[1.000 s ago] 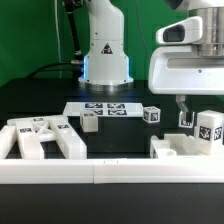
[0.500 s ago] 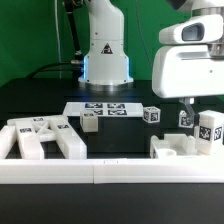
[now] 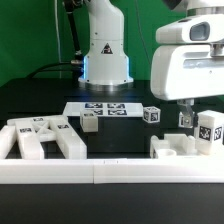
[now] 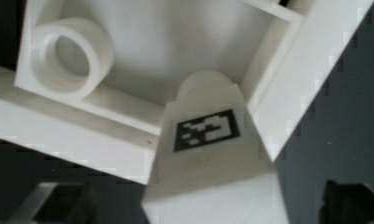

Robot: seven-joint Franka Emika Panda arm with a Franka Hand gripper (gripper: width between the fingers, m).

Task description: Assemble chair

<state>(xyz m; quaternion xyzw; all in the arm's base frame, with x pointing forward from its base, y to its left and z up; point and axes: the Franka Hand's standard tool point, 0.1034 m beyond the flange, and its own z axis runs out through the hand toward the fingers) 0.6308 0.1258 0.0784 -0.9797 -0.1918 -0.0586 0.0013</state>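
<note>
The chair lies in white tagged parts on the black table. In the exterior view my gripper [image 3: 185,112] hangs over a small tagged square post [image 3: 186,120] at the right, just behind a white slab part [image 3: 178,146]. A tagged block [image 3: 209,128] stands beside it. In the wrist view that post [image 4: 207,130] runs between my dark fingers [image 4: 354,200], with a dark gap on each side. My gripper [image 4: 205,206] is open around it. Behind the post lies a white slab with a round hole [image 4: 68,55].
More chair parts [image 3: 42,135] lie at the exterior view's left, and two small tagged cubes [image 3: 90,121] [image 3: 152,115] sit mid-table. The marker board [image 3: 105,108] lies before the robot base [image 3: 105,55]. A long white rail [image 3: 110,175] runs along the front.
My wrist has turned over the small post at the right. The parts on the table have not moved.
</note>
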